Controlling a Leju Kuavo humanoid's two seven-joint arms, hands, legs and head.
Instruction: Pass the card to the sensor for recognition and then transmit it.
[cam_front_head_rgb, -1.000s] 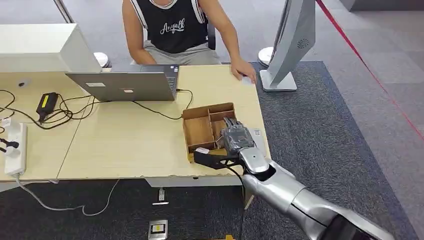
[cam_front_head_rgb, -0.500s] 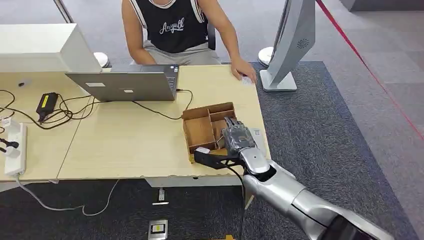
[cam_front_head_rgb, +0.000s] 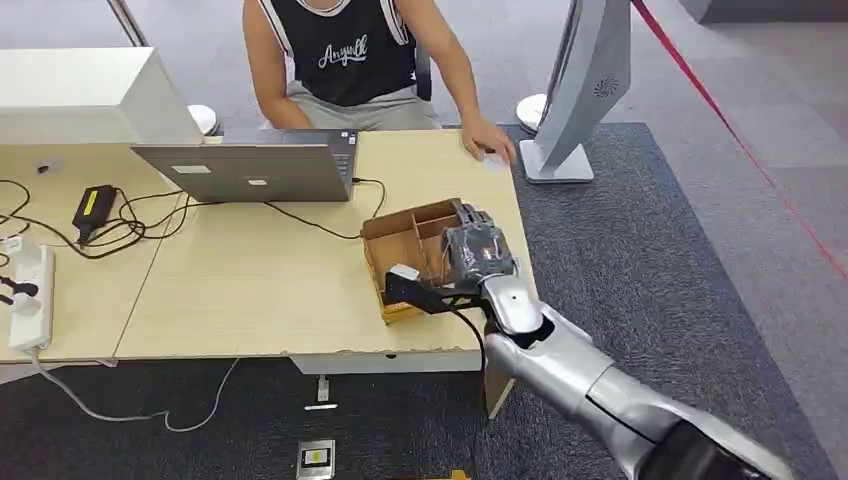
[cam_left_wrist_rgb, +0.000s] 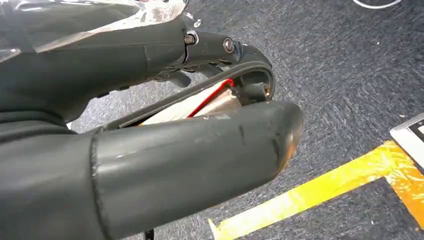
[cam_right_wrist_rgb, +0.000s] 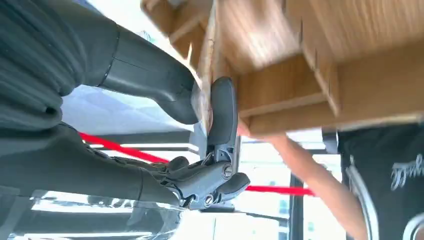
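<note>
So from the head view you get the right hand (cam_front_head_rgb: 478, 258) sitting at the right side of the brown cardboard box (cam_front_head_rgb: 400, 255), near the front right corner of the tabletop (cam_front_head_rgb: 250, 290), but you can't really tell what the grip is doing from up there. The right wrist view sorts that out: its fingers (cam_right_wrist_rgb: 222, 107) and thumb are clamped on a thin wall of the box (cam_right_wrist_rgb: 280, 85), one on each side.

The card (cam_left_wrist_rgb: 192, 102) is what the left wrist view gives you. It's a pale thing with a red edge, tucked in the left hand (cam_left_wrist_rgb: 165, 150) between the thick thumb and the curled fingers (cam_left_wrist_rgb: 150, 55), over grey carpet (cam_left_wrist_rgb: 340, 75) with a strip of yellow tape (cam_left_wrist_rgb: 310, 197).

Across the tabletop a person (cam_front_head_rgb: 350, 50) sits behind a laptop (cam_front_head_rgb: 250, 170), one hand (cam_front_head_rgb: 487, 138) resting flat at the far right edge.
</note>
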